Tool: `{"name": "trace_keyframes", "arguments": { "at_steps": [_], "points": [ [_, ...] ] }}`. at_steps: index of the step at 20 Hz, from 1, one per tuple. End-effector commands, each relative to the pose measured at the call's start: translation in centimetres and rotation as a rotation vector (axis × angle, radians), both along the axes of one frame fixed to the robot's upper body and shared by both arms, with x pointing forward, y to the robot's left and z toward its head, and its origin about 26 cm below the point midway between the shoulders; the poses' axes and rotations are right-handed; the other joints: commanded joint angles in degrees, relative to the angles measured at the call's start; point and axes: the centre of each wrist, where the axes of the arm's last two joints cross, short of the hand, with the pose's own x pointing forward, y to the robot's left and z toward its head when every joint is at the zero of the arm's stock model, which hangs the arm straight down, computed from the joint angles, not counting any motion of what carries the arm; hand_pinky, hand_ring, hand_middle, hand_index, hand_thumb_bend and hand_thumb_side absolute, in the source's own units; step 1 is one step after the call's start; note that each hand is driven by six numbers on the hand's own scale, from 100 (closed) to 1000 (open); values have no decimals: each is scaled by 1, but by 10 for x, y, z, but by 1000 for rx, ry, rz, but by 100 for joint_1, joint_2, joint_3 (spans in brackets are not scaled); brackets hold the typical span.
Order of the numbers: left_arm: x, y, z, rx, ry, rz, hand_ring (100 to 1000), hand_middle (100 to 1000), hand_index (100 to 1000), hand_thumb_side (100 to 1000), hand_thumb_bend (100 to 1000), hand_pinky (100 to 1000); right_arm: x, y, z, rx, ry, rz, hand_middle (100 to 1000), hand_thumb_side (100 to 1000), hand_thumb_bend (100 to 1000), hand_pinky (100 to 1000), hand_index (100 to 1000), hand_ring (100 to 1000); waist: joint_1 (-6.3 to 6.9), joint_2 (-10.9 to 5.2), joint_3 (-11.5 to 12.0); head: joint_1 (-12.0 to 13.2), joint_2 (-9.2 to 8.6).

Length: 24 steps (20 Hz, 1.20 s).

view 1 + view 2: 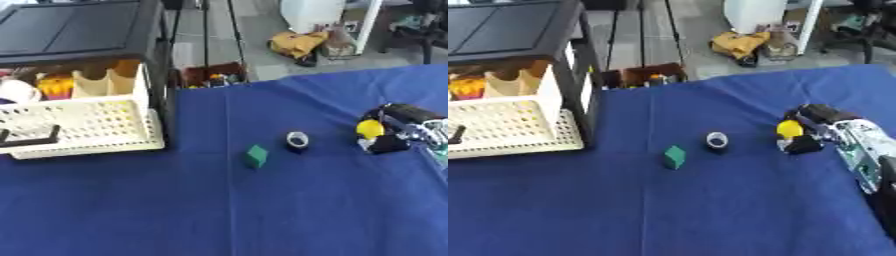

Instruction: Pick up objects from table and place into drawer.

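At the bench's (262,215) right edge the robot's right hand (815,131) curls round a yellow ball (788,129), which it would do best to lift clear before crossing over the green block (675,156) toward the open white drawer (83,125) at the far left.

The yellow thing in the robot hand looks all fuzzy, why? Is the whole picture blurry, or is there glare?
Left eye view: the yellow thing in the right robot hand is smeared, and the green block is soft-edged too, so the whole picture is a bit blurry. Right eye view: the same softness; light is even, no strong glare on the blue cloth, only small faint shadows beside the ring.
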Motion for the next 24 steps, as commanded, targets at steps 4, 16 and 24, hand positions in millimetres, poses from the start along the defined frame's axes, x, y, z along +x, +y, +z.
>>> {"name": "trace_keyframes", "arguments": {
  "at_steps": [4,16,24],
  "points": [
    [-4,-1,9,14,-28,-5,644,705,888,884,477,581,-5,1,23,5,-73,13,636,523,118,494,823,535,-26,-167,-5,-12,-73],
    [-4,-2,9,20,-23,-11,644,704,879,884,474,581,-7,11,37,2,-125,58,592,456,100,466,781,522,-63,-200,-4,-3,-84],
    [-4,-2,10,21,-23,-12,644,704,877,883,472,580,-10,18,47,29,-166,81,569,389,100,425,754,508,-92,-201,22,11,-74]
  ]
}}
